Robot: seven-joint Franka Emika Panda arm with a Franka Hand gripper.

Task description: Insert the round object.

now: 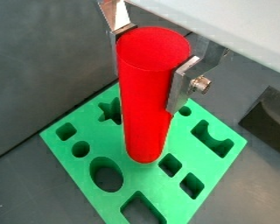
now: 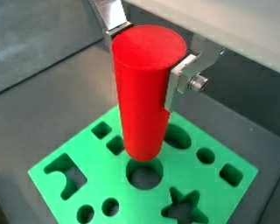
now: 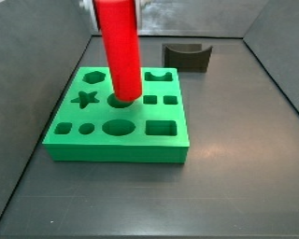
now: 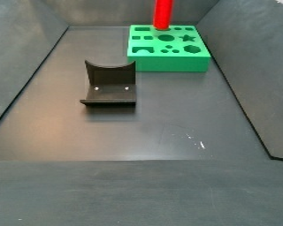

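Smooth bright red cylinder (image 1: 149, 92), plain, unpatterned. Flat green block (image 3: 119, 117) patterned with dark shaped cut-outs. Gripper (image 1: 154, 54) above the block, on the cylinder: silver plate fingers (image 1: 184, 83). Small dark grey notched block (image 4: 109, 86). Dark grey floor (image 4: 144, 132).

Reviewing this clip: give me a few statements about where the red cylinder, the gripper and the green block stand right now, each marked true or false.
1. The gripper holds the round object upright between its fingers. True.
2. The round object lies flat on the floor beside the green block. False: it stands upright over the block, its lower end at the block's top face.
3. The green block has a star-shaped hole. True.
4. The small dark grey block sits on top of the green block. False: it rests on the floor, apart from the green block.
5. The gripper is open and apart from the cylinder. False: in both wrist views its fingers press the cylinder's sides.
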